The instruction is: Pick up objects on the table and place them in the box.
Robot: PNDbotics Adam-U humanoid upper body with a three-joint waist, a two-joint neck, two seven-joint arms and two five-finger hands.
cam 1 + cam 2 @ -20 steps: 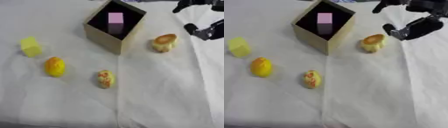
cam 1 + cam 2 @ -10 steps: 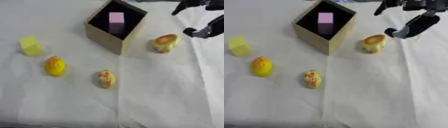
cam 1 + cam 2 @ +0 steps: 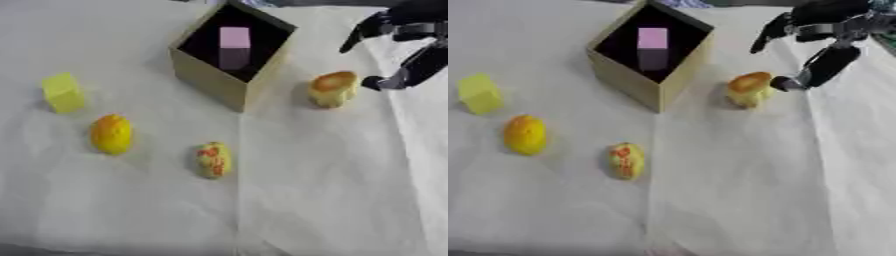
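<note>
Since the earlier frames the right hand [image 3: 824, 37] has drawn closer to the orange-topped yellow object [image 3: 749, 89], its lower fingertip now just beside that object's right side, while the things on the worktop [image 3: 737, 200] lie where they were. The hand comes in from the upper right with its fingers spread and bent, one reaching down and to the left, another pointing down toward the object; it holds nothing, and whether the fingertip actually touches the object cannot be told.

To the left of the hand, beyond the orange-topped object, stands the box [image 3: 210, 80], open at the top, tan outside and dark inside, with a pink block [image 3: 234, 45] already in it. Farther left and lower than the hand, well apart from it, lies a small oval yellow object with red marks [image 3: 213, 159]. Farther left again sits a rounded yellow-orange object [image 3: 111, 133], and farthest from the hand, near the left edge, a pale yellow block [image 3: 63, 92]. All of these rest on the white cloth covering the worktop, outside the box. The left hand shows in neither view.
</note>
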